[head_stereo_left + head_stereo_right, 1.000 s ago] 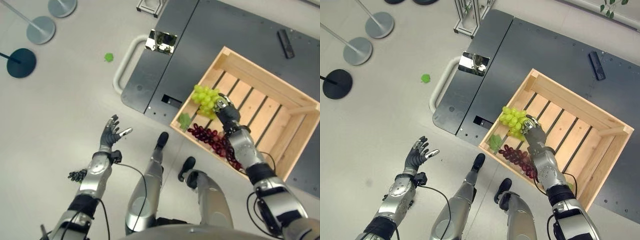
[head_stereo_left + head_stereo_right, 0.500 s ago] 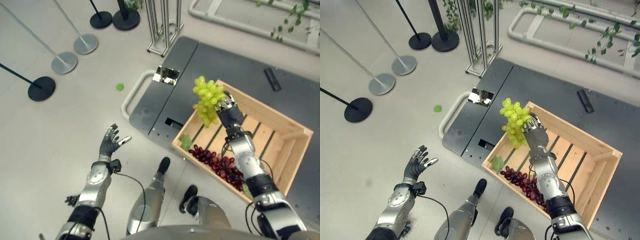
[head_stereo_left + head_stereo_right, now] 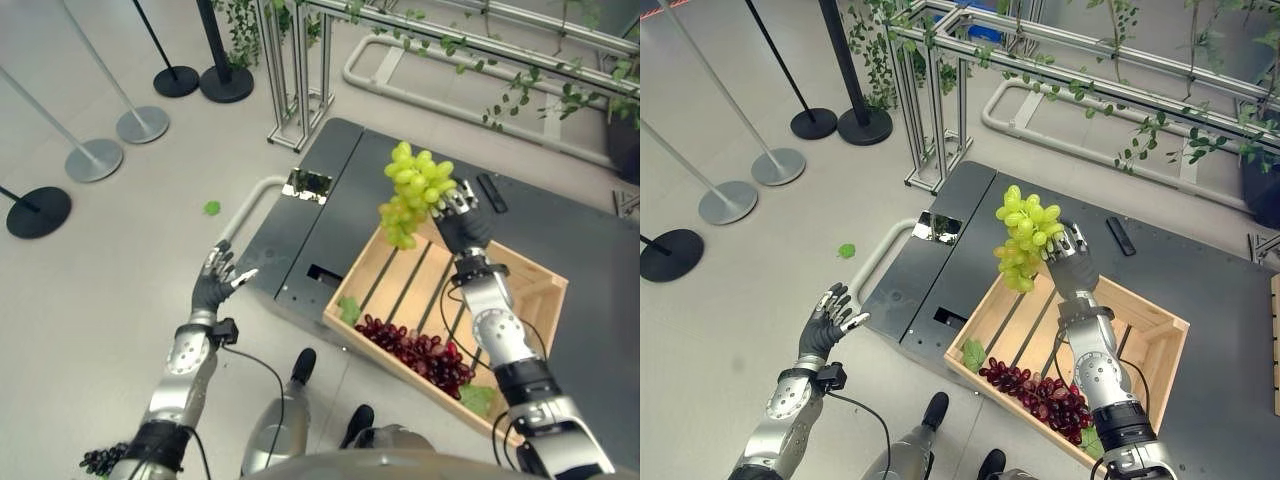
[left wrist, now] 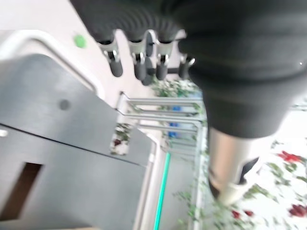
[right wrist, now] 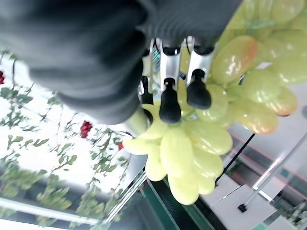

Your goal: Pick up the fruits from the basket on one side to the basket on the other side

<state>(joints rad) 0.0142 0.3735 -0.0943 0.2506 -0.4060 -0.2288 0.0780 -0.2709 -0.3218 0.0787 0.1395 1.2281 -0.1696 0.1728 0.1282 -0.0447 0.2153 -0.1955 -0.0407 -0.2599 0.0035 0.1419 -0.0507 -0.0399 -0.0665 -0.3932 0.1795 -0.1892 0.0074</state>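
My right hand (image 3: 459,214) is shut on a bunch of green grapes (image 3: 414,191), held up in the air above the far left corner of the wooden crate (image 3: 545,290). Up close, its fingers (image 5: 167,91) curl into the green grapes (image 5: 225,100). A bunch of dark red grapes (image 3: 415,351) lies on the crate's slats along its near side, with a green leaf (image 3: 349,309) at the near left corner. My left hand (image 3: 214,284) is open and holds nothing, raised over the floor left of the dark platform (image 3: 330,220). Its fingers (image 4: 136,62) are straight.
The crate sits on a dark platform with a white handle (image 3: 243,205). Round-based stanchions (image 3: 92,158) stand at the far left. A metal frame with vines (image 3: 940,90) stands behind. A dark grape bunch (image 3: 103,458) lies on the floor near my left arm. A small green leaf (image 3: 212,208) lies on the floor.
My right hand has lifted the green grapes from crate level to well above it. The camera has tilted up, showing more of the room. My left hand stays open.
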